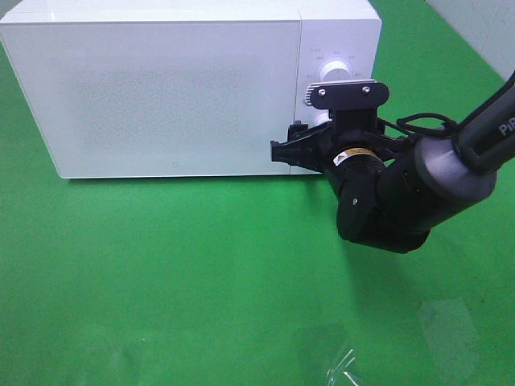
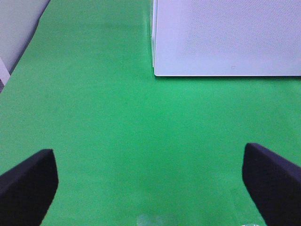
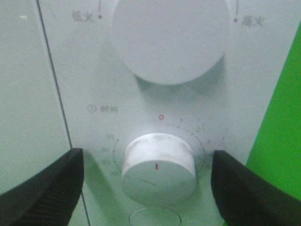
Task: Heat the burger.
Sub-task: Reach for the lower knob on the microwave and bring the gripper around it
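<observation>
Right hand [image 3: 148, 188] stood spread wide at the microwave [image 1: 161, 88] control panel, a finger on either side of the lower timer knob [image 3: 158, 169] and neither touching it. Left hand [image 2: 150, 188] hung wide and empty over the green counter [image 1: 201, 265], near the oven's front corner.

The likeliest failure was a closing grip landing off-centre, so the smooth white knob slipped between the pads instead of turning. Too long a twist would set far too much time. A push forward could shove the light oven back, or nudge the upper power knob [image 3: 170, 40].

The microwave door [image 1: 161, 121] was shut and opaque. The burger showed in no view; whether it sat inside could not be told.
</observation>
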### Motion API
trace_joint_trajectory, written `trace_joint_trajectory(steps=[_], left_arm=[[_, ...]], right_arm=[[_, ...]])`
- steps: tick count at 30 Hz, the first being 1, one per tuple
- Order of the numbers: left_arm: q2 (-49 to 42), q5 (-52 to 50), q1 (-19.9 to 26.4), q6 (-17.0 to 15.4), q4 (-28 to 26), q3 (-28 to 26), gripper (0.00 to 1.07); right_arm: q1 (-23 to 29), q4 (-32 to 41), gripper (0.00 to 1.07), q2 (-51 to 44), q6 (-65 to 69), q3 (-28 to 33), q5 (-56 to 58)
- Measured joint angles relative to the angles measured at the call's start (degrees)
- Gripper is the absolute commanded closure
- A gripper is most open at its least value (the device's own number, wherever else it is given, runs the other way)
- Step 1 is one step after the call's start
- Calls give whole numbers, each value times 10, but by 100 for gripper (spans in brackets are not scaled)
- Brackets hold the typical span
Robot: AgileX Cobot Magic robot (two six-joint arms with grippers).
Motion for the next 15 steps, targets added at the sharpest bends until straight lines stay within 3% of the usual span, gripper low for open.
trace_joint_trajectory(steps=[6, 12, 15], left_arm=[[0, 0, 0, 0, 0, 0, 6], [0, 0, 0, 0, 0, 0, 6], [0, 0, 0, 0, 0, 0, 6]], right_arm=[[-1, 6, 52, 1, 0, -1, 0], [-1, 6, 61, 2, 0, -1, -6], [-1, 7, 73, 2, 0, -1, -13]])
